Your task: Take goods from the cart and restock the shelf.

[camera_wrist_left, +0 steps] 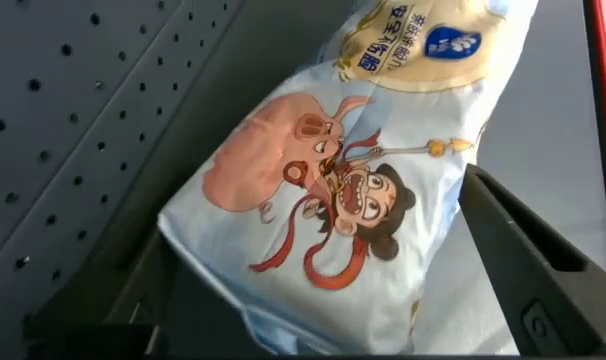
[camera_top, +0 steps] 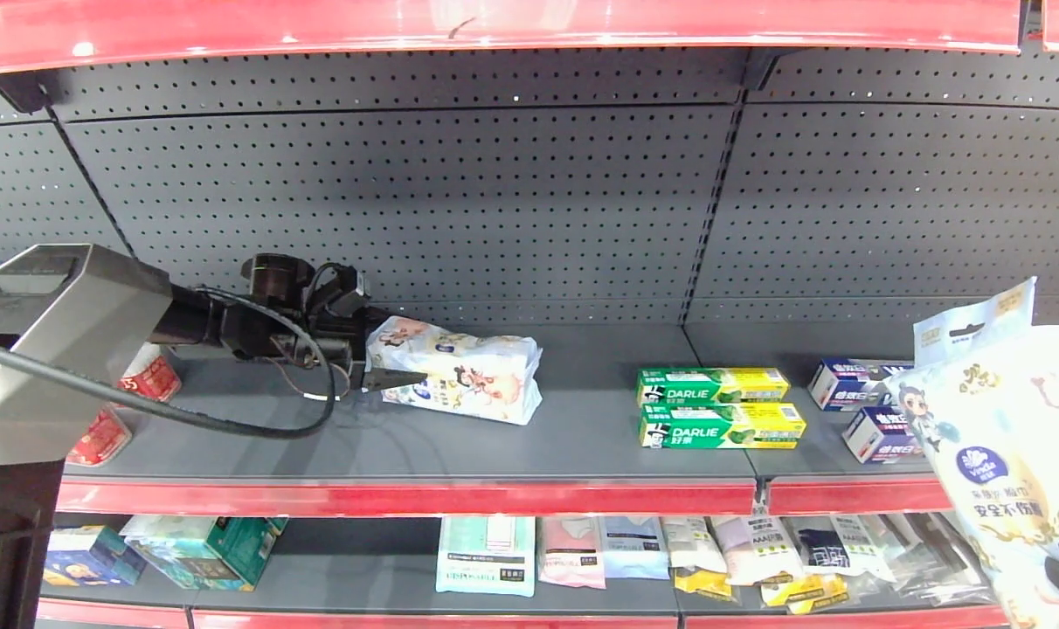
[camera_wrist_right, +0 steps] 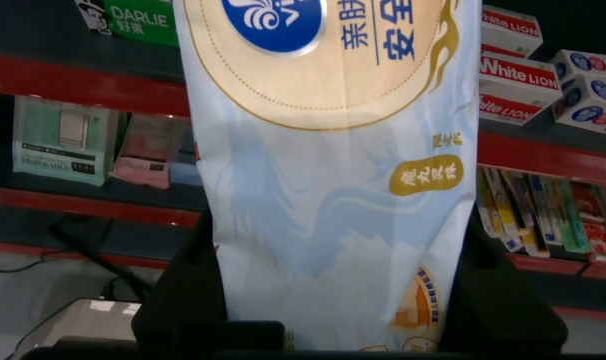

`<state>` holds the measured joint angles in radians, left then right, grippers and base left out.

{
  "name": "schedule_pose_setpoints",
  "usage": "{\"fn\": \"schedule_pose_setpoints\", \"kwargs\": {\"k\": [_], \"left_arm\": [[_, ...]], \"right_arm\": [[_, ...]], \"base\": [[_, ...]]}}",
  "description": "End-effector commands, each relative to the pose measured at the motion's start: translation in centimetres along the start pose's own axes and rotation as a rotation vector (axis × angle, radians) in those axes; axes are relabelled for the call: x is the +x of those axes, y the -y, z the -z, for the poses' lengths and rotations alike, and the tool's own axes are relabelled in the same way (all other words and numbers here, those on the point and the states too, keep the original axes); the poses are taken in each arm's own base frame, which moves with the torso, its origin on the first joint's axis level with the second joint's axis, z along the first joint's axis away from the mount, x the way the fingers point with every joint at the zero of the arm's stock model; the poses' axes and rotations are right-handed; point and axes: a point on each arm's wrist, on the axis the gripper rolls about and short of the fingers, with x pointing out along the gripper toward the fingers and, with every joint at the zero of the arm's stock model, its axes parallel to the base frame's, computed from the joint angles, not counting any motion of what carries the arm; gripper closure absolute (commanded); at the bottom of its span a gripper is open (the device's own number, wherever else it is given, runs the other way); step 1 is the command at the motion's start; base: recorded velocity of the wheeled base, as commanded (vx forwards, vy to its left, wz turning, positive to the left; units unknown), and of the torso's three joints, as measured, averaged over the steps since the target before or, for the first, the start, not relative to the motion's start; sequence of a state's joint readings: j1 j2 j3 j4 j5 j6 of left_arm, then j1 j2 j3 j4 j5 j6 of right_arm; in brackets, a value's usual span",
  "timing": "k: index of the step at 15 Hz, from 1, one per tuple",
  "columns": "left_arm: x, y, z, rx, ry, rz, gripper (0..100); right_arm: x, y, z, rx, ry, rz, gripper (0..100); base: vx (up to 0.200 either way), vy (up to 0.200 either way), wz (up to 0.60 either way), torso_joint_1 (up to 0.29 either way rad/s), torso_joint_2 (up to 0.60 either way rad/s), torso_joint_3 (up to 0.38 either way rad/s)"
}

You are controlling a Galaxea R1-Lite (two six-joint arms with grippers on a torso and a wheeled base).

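Firstly, left gripper [camera_top: 397,360]: reached in over the left bay of the shelf [camera_top: 582,441], jaws open around the left end of the left pack [camera_top: 460,367]. That pack lay flat on the shelf board, slantwise, near the back panel. In the left wrist view it sat between the jaws, cartoon side up.

Right gripper [camera_wrist_right: 333,330]: at the near right, off the shelf, pinching the right pack [camera_top: 993,437] by its lower end. The pack stood upright above the grip, not yet shelved.

Other stock:
- Two toothpaste boxes [camera_top: 720,407], side by side at mid-shelf.
- Blue boxes [camera_top: 870,411], to their right.
- Red tubs [camera_top: 128,406], at the left end, partly hidden by the left arm.
- Mixed packets [camera_top: 573,550], on the lower shelf [camera_top: 363,559].

Stage, as judged: one pack on the shelf and not gripped, one waiting.

Risks, as judged:
- The soft left pack might cling to a jaw and drag toward the near edge, or turn, if the arm pulled out.
- The right pack, held low and top-heavy, could fold over or slip.
- Its likely way in ran past the toothpaste boxes and blue boxes, so a wide swing could knock them.
- With the left arm in the bay, the two arms could clash.
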<state>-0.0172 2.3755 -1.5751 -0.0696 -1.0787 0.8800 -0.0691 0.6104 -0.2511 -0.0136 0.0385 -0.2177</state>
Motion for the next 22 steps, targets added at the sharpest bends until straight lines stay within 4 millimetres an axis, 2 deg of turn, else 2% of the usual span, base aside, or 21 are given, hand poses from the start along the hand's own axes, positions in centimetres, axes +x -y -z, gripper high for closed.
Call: {"fn": "schedule_pose_setpoints", "kwargs": {"k": [1,11,19,20,22], "left_arm": [[0.6,0.2,-0.1,-0.002,0.001,0.014,0],[0.7,0.1,-1.1,-0.065,-0.024,0.046,0],[1.7,0.2,-0.3,-0.081,-0.029,0.066,0],[1.7,0.2,-0.1,-0.083,-0.03,0.068,100],[2.2,0.0,0.1,-0.084,-0.03,0.073,100]], "right_arm": [[0.0,0.0,-0.1,0.0,-0.001,0.0,100],[0.3,0.1,-0.1,-0.007,-0.019,0.008,100],[0.6,0.1,-0.1,-0.007,-0.036,0.003,100],[0.6,0.1,-0.1,-0.007,-0.036,0.002,100],[0.6,0.1,-0.1,-0.005,-0.036,0.003,100]], "base": [[0.0,0.0,0.0,0.0,0.0,0.0],[0.0,0.0,0.0,0.0,0.0,0.0],[0.0,0.0,0.0,0.0,0.0,0.0],[0.0,0.0,0.0,0.0,0.0,0.0],[0.0,0.0,0.0,0.0,0.0,0.0]]}}
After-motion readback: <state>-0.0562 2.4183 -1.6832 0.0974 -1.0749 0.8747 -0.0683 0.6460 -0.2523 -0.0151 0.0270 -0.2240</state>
